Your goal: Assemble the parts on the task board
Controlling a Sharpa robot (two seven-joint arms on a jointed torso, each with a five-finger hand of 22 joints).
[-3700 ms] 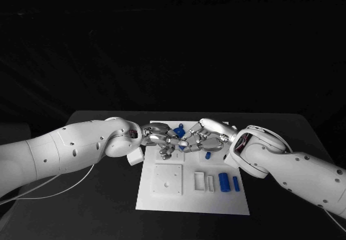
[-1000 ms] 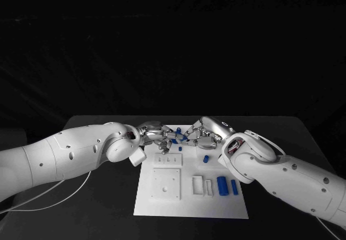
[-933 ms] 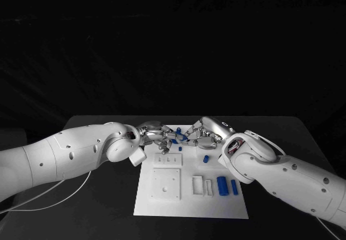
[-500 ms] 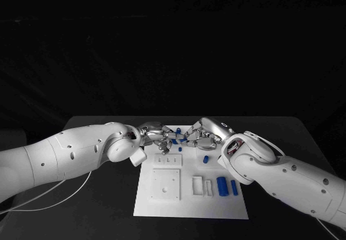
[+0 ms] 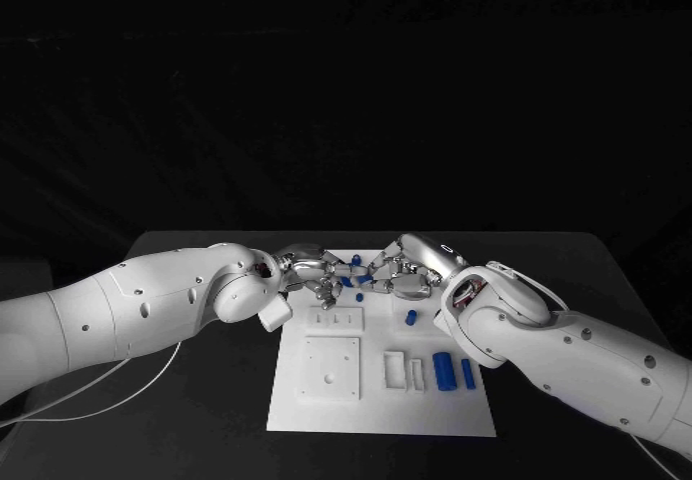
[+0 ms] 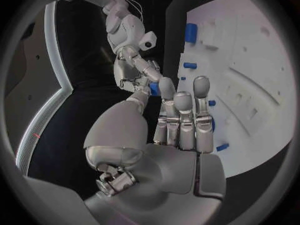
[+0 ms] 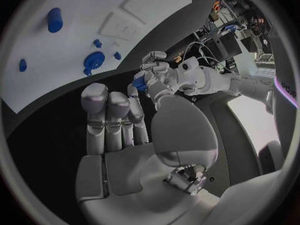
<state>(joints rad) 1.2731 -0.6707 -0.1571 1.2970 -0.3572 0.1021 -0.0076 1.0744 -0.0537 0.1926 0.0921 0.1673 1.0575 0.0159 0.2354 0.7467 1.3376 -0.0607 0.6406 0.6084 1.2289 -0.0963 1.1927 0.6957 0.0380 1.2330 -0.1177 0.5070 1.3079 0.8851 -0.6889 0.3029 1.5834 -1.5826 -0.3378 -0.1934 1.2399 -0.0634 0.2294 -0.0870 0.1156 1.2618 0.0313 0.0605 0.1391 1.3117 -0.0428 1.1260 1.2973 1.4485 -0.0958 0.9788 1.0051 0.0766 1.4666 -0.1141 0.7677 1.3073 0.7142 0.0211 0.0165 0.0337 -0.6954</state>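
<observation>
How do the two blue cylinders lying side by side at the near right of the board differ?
The wide blue cylinder is thicker than the slim blue cylinder and lies nearer the board's middle; the slim one lies nearer the task board's right edge. Both are blue, lying flat, parallel and untouched.

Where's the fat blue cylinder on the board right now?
In the head view the fat blue cylinder lies on the task board, near its right edge, between a thinner blue cylinder and white blocks.
</observation>
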